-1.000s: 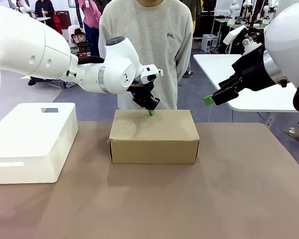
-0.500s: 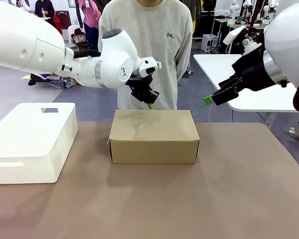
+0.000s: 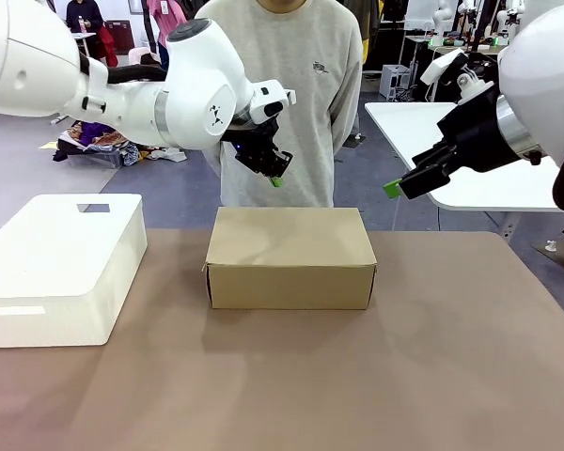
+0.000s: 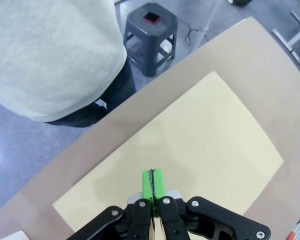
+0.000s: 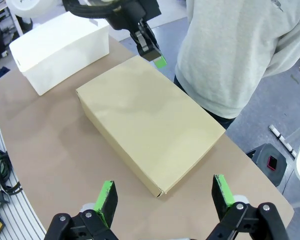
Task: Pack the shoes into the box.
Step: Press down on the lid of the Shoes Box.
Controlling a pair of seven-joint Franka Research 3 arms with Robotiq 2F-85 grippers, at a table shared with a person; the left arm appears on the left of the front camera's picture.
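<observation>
The closed tan cardboard box [image 3: 290, 256] rests on the brown desk [image 3: 432, 376]. Left gripper [image 3: 276, 180] fingers pressed together, empty, above it; right gripper [image 5: 165, 197] fingers spread wide, empty.

one closed cardboard box [image 3: 290, 256] sits mid-table. one white storage box [image 3: 58, 265] stands to its left. two grippers: the left gripper [image 3: 276, 180] and the right gripper [image 3: 393, 189]. one person [image 3: 276, 85] at the far side, one stool [image 4: 149, 35] beside them.
</observation>
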